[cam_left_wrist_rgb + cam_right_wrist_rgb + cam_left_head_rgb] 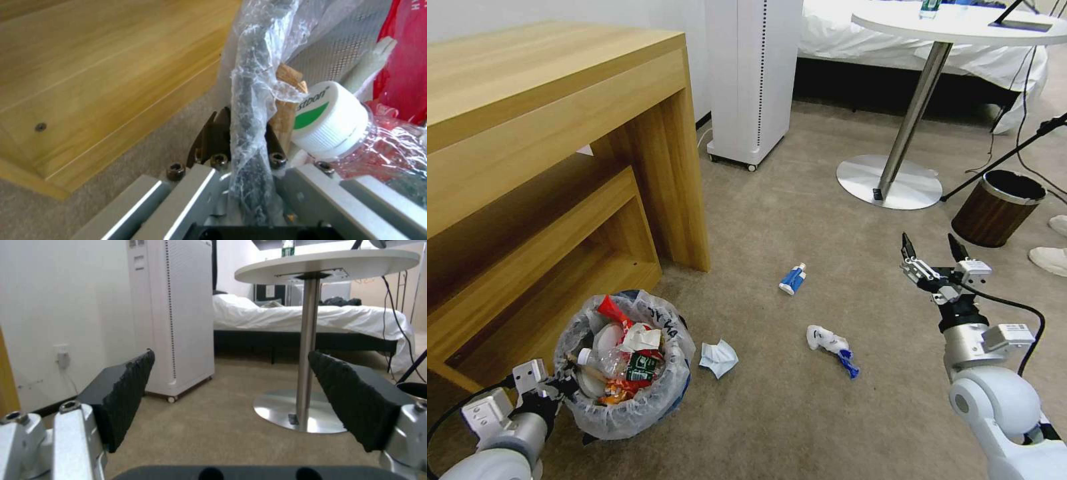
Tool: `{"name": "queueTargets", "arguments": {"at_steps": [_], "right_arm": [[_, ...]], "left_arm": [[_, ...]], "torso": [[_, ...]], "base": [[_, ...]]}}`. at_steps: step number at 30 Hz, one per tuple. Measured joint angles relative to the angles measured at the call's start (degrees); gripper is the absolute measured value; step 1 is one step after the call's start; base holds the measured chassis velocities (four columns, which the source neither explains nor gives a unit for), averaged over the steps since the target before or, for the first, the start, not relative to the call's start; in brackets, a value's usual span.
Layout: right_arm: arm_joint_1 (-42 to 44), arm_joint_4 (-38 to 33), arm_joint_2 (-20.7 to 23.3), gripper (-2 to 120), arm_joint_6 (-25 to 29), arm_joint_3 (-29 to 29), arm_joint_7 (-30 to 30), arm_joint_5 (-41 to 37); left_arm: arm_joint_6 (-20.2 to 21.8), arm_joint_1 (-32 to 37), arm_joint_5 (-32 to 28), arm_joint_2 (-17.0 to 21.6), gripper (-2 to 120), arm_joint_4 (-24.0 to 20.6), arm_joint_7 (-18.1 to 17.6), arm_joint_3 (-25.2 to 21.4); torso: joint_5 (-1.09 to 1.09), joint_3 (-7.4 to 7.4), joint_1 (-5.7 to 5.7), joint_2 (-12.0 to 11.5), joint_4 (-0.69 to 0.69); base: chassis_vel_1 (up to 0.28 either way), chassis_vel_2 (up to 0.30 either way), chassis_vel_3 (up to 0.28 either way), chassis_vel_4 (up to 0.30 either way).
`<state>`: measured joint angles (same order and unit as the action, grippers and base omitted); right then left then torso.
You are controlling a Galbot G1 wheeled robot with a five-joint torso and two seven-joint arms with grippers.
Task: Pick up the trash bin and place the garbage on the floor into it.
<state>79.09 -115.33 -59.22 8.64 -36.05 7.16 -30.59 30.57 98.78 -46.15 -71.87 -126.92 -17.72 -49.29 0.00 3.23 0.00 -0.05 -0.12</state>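
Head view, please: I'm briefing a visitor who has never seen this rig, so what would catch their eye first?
Probably the trash bin by the wooden desk, heaped with red wrappers and a bottle, the left gripper shut on its bag-covered rim. Next, the garbage on the floor: a blue-white packet, a pale blue face mask and a white-and-blue scrap. The right gripper hangs open above the carpet.

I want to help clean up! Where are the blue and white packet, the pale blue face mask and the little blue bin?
blue and white packet (pixel 792 279): head view, its middle.
pale blue face mask: head view, its centre.
little round blue bin (pixel 678 389): head view, bag-covered side wall.
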Motion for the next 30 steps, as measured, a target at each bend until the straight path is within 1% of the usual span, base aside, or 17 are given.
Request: {"name": "queueTargets", "arguments": {"at_steps": [7, 8, 9, 12, 20, 30], "right_arm": [[-0.1, 0.38, -0.17, 84, 1.11, 0.69, -0.32, 0.06], [-0.1, 0.5, -0.22, 87, 1.35, 0.8, -0.39, 0.13], [-0.1, 0.5, -0.22, 87, 1.35, 0.8, -0.39, 0.13], [-0.17, 0.76, -0.25, 98, 1.61, 1.18, -0.77, 0.15], [-0.63, 1.12, -0.19, 100, 1.69, 1.79, -0.82, 0.32], [-0.8, 2.0, -0.32, 100, 3.21, 3.19, -0.91, 0.05]], "left_arm": [[0.0, -0.22, 0.0, -0.02, 1, 0.34, -0.01, 0.07], [0.0, -0.27, 0.01, -0.02, 1, 0.37, -0.02, 0.08], [0.0, -0.27, 0.01, -0.02, 1, 0.37, -0.02, 0.08], [0.0, -0.31, 0.01, 0.0, 1, 0.39, -0.02, 0.06], [-0.04, -0.26, 0.0, -0.05, 1, 0.44, -0.02, -0.02], [-0.07, -0.34, 0.1, -0.24, 1, 0.75, -0.02, 0.13]], "torso": [[0.0, 0.0, 0.0, 0.0, 0.0], [0.0, 0.0, 0.0, 0.0, 0.0], [0.0, 0.0, 0.0, 0.0, 0.0], [0.0, 0.0, 0.0, 0.0, 0.0], [0.0, 0.0, 0.0, 0.0, 0.0], [0.0, 0.0, 0.0, 0.0, 0.0]], "base": [[-0.066, 0.061, 0.065, -0.062], [-0.048, 0.072, 0.061, -0.055], [-0.048, 0.072, 0.061, -0.055], [-0.035, 0.028, 0.037, -0.033], [0.0, 0.0, 0.0, 0.0], [0.0, 0.0, 0.0, 0.0]]}}
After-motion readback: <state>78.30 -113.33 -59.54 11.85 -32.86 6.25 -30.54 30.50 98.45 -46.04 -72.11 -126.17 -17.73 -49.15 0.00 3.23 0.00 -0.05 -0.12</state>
